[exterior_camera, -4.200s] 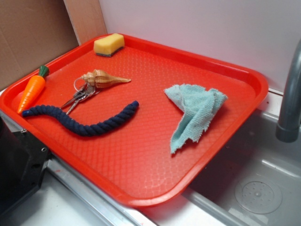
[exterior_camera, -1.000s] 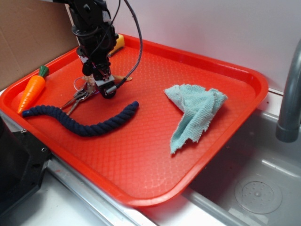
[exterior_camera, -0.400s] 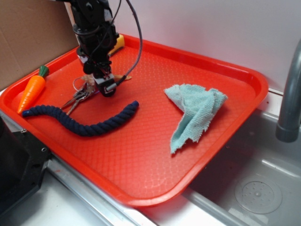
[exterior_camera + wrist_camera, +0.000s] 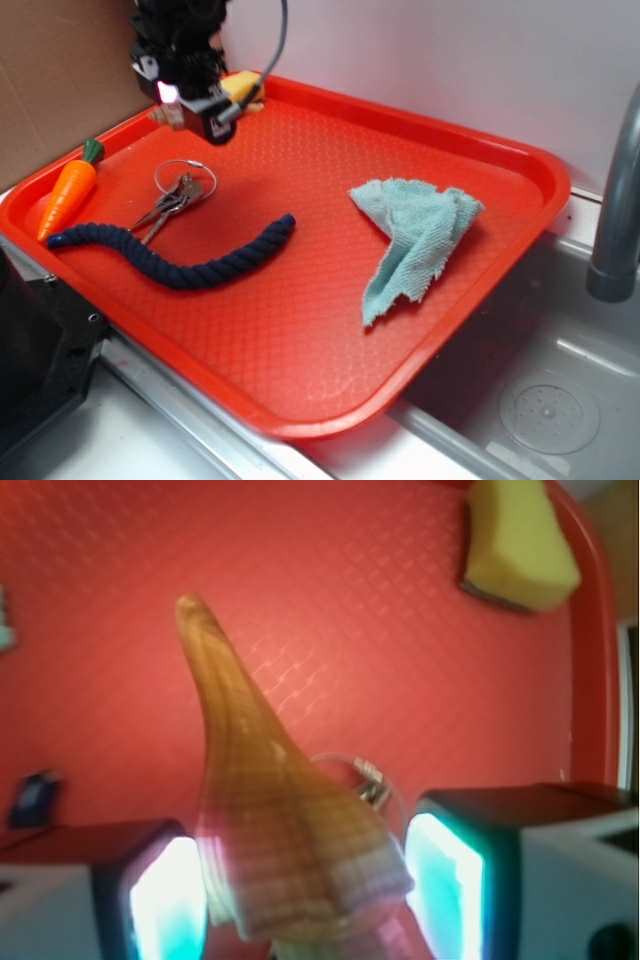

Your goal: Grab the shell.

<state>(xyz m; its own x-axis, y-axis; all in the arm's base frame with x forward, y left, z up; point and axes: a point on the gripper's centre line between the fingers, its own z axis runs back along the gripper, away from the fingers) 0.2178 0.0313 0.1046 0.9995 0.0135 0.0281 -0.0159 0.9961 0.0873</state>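
From the exterior view, my gripper (image 4: 205,115) hangs above the back left part of the red tray (image 4: 470,150), raised off its floor. It is closed around the shell (image 4: 157,116), of which only a small tan bit shows at the left of my gripper. Just behind my gripper a yellow sponge (image 4: 240,86) sits by the tray's back rim. On the tray floor below lie the keys (image 4: 172,199) on their ring, and just in front of them the dark blue rope (image 4: 180,258) curves across. A toy carrot (image 4: 66,194) lies at the left rim, and a crumpled light blue cloth (image 4: 420,240) rests well apart on the right side.

In the wrist view, the shell (image 4: 275,810) fills the middle, clamped between my two fingers (image 4: 165,900), its pointed tail aimed away over the tray floor (image 4: 350,610). The sponge (image 4: 520,545) shows at the top right, and part of the key ring (image 4: 355,775) peeks out just beside the shell.
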